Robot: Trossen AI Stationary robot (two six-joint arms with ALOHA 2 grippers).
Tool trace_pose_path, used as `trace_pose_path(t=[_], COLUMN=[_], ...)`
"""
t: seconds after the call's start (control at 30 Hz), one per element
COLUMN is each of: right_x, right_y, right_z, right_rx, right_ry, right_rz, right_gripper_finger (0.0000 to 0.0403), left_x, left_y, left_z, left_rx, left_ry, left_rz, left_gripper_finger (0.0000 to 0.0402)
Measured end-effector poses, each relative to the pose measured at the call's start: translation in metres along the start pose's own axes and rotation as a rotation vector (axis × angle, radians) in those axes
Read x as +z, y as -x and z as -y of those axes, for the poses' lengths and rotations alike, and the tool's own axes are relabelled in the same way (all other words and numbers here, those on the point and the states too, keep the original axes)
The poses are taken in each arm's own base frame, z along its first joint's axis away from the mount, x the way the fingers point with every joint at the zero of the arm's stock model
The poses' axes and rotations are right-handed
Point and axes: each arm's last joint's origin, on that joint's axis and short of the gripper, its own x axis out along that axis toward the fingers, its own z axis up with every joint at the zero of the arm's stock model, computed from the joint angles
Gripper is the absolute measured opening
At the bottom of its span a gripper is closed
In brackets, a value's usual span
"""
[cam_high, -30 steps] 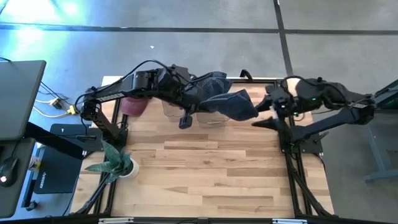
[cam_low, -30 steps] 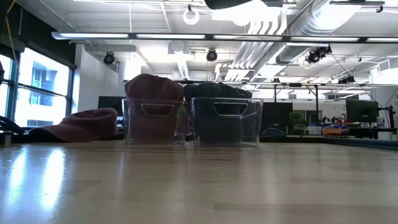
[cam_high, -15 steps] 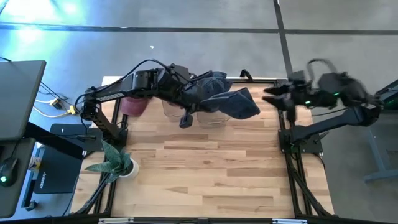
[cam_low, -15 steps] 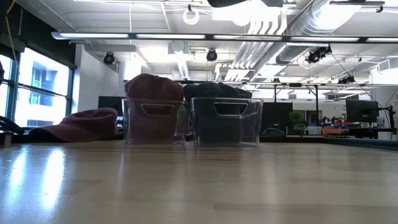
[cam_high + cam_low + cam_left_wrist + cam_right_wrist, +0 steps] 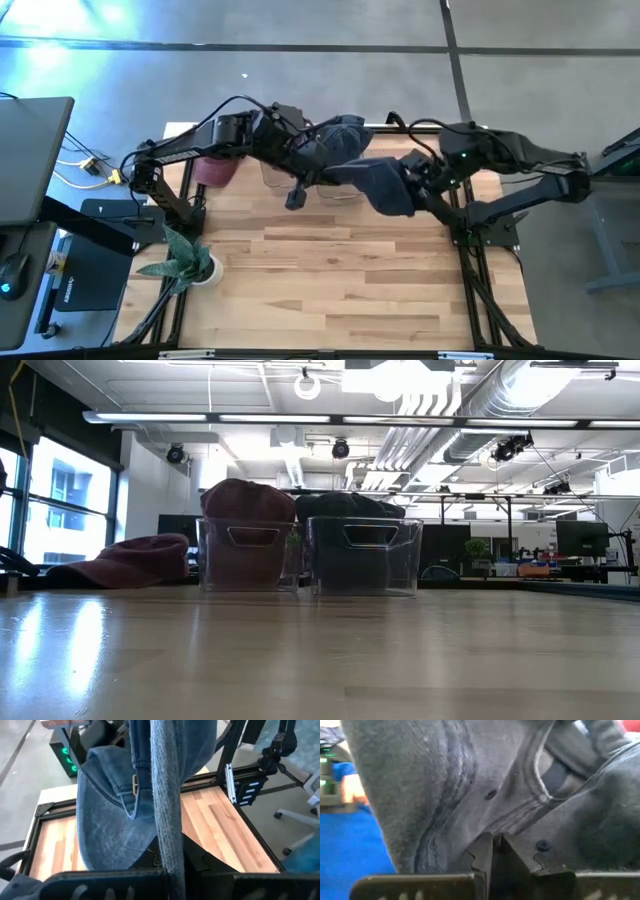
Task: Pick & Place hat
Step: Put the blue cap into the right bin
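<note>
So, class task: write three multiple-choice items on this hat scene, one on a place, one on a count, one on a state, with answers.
1. Where is the blue hat?
A. flat on the table
B. in the air above the bins, between both tools
C. on the floor

2. How many clear bins stand on the table?
A. one
B. two
C. four

3. What is the right tool doing?
A. shut on the hat
B. wide open, away from the hat
C. holding the plant

Answers:
1 B, the high view shows it hanging between the left tool and the right tool.
2 B, the low view shows two side by side.
3 A, its wrist view shows the fingers pinching fabric.
</note>
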Motion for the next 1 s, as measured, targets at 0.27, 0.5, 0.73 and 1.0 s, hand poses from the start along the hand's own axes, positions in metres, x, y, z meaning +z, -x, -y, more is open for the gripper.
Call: trace_pose_path(t=[0.27, 0.5, 0.73, 1.0], right_x=[0.0, 0.002, -0.001, 0.003], right_y=[0.04, 0.051, 0.016, 0.034], right_z=[-0.006, -0.01, 0.011, 0.013], right_rx=[-0.236, -0.214, -0.328, -0.652], right_ry=[0.065, 0.005, -0.033, 0.028], right_rz=[0.245, 0.327, 0.124, 0.325], right_gripper_finger=[0.0016, 0.0007, 0.0006, 0.0006], left_x=[0.002, 0.004, 0.005, 0.005], left_y=[-0.002, -0.004, -0.006, -0.006], left_z=[0.01, 0.023, 0.026, 0.023], left_rx=[-0.07, -0.064, -0.027, 0.039], left_ry=[-0.068, -0.262, -0.324, -0.326], left_rz=[0.013, 0.014, 0.006, -0.002], left_gripper_finger=[0.0001, 0.0001, 0.0001, 0.0001])
